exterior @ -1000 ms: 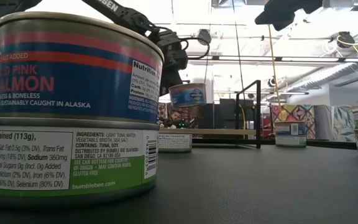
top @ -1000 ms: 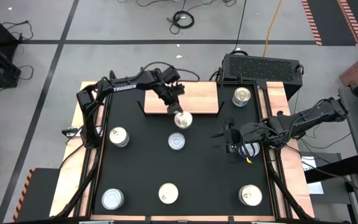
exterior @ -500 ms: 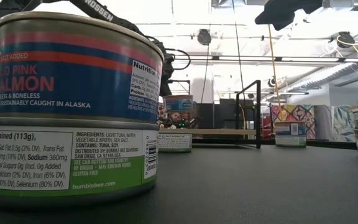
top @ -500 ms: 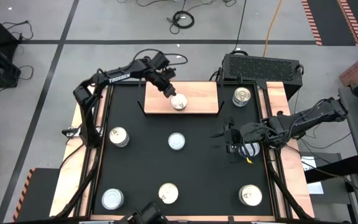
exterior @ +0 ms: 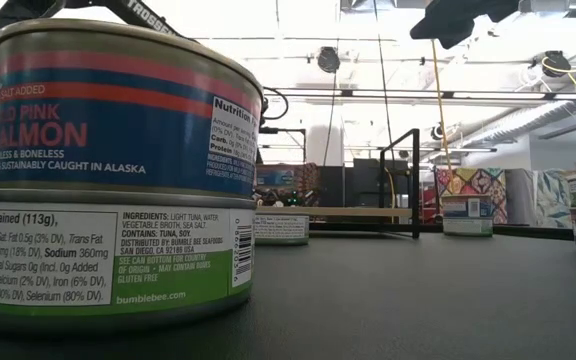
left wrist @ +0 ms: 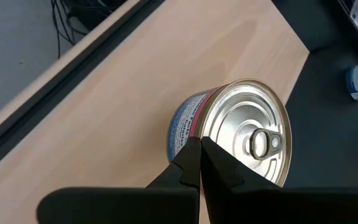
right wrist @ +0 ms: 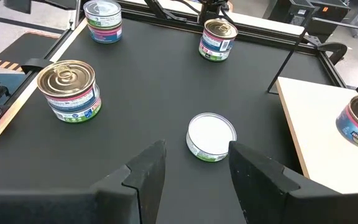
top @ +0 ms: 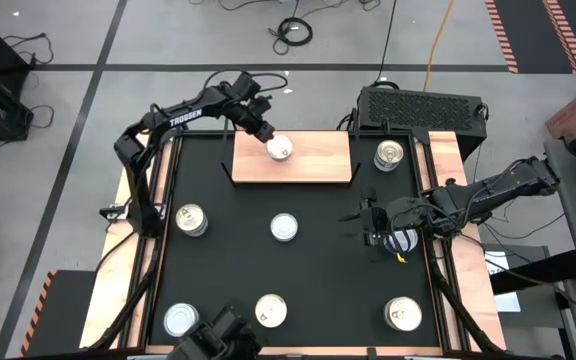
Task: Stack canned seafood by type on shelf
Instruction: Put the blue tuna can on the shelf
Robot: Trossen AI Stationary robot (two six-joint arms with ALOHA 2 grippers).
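Note:
The shelf [top: 313, 160] is a light wooden board with black rods at its ends, at the table's far middle. My left gripper [top: 266, 135] reaches over it from the far left, shut on a can [top: 281, 149] that has a silvery pull-tab top and a blue and pink label [left wrist: 182, 124]. My right gripper [top: 368, 225] hangs open at the table's right. Its fingers [right wrist: 145, 168] stand short of a white-topped can [right wrist: 211, 135] and touch nothing. Other cans [top: 190, 219] stand on the black tabletop. My left gripper pinches the can's top rim [left wrist: 199, 142] between its two shut fingers. The fingers slant down from the table's far left. The can is tilted, its top turned toward the gripper, over the shelf board [left wrist: 104, 112]. Whether its bottom touches the board, I cannot tell.
Cans stand at the near left [top: 181, 320], near middle [top: 270, 310] and near right [top: 402, 314], and one on the black tabletop at the far right [top: 389, 154]. In the low view a stack of two cans [exterior: 118, 180] fills the left. A black box [top: 423, 108] sits behind the table.
My left gripper has carried the can from above the shelf's near edge toward the table's far edge and a little left, and it is now over the board. It stayed shut on the can. My right arm has kept still.

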